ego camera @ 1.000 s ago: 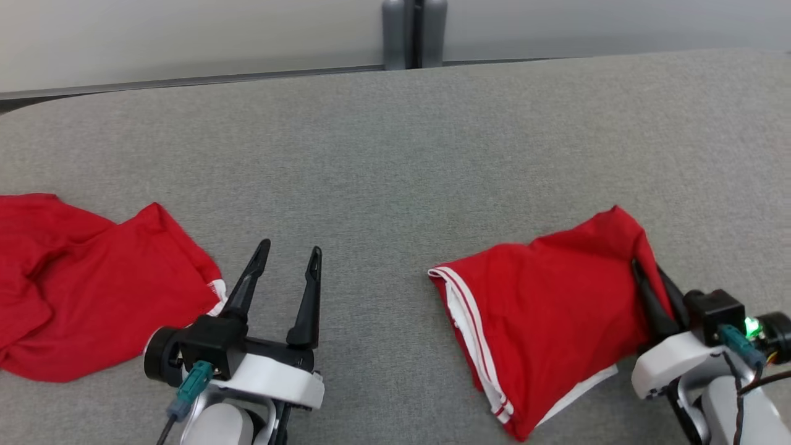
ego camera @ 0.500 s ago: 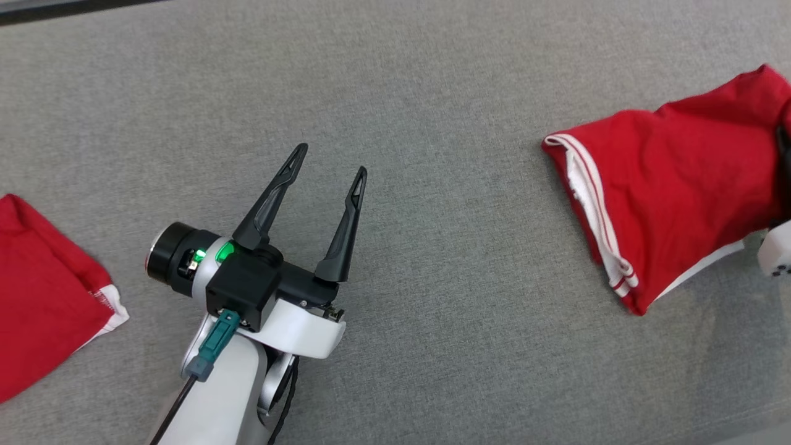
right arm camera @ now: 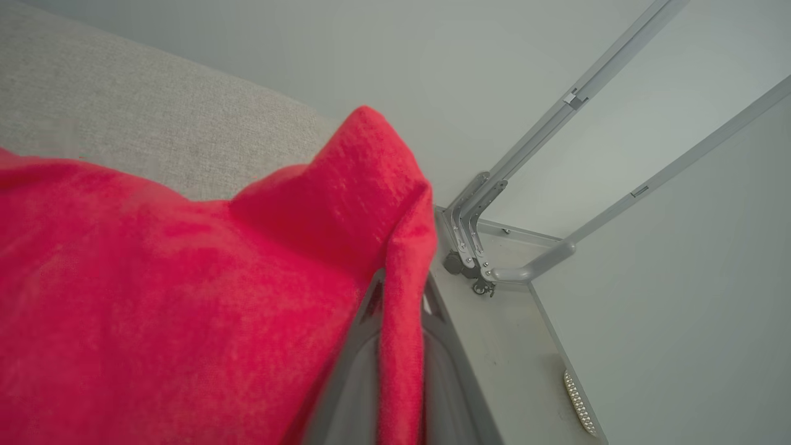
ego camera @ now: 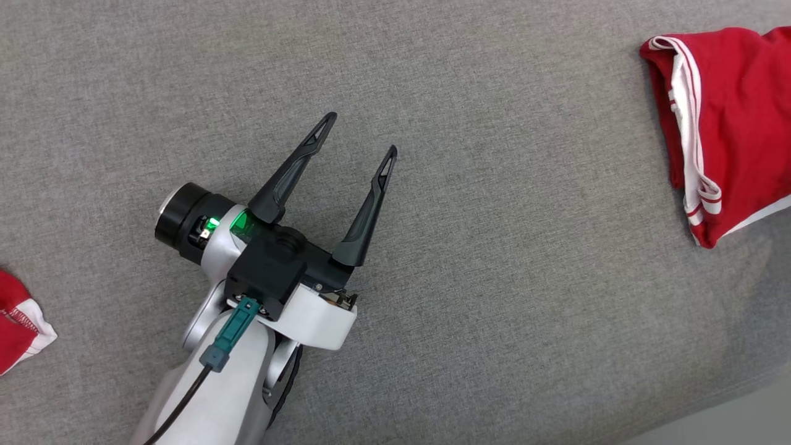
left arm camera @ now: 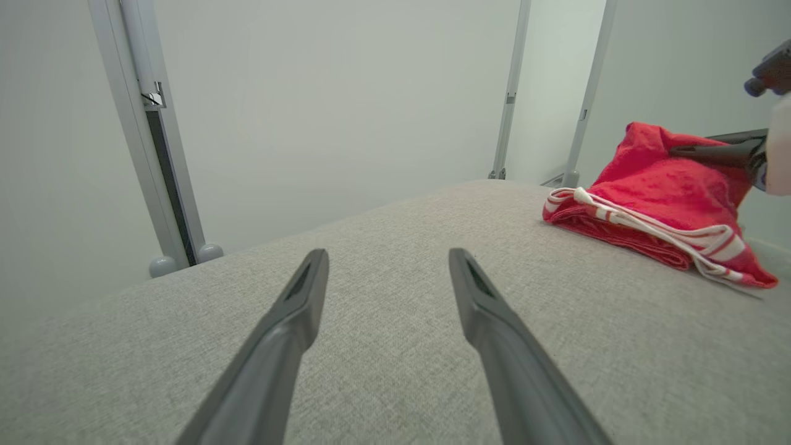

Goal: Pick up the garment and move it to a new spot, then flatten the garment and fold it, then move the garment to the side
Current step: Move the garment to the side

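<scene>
Two long fingers of left gripper (ego camera: pixel 361 131) spread apart, empty, above bare middle of grey fabric-covered table (ego camera: pixel 494 278). Other red cloth (ego camera: pixel 15 321) at table's left edge. Farther, near right edge, red garment (ego camera: pixel 741 105) with white-striped hem, right gripper (right arm camera: pixel 401 287) pinched on its raised fold. Looks light, soft, limp; will probably sag. Firmer hold likely at hem or corners.

Grey fabric table (ego camera: pixel 469 346), red white-trimmed garment (ego camera: pixel 735 111) on its right, red cloth corner (ego camera: pixel 12 312) at left edge
</scene>
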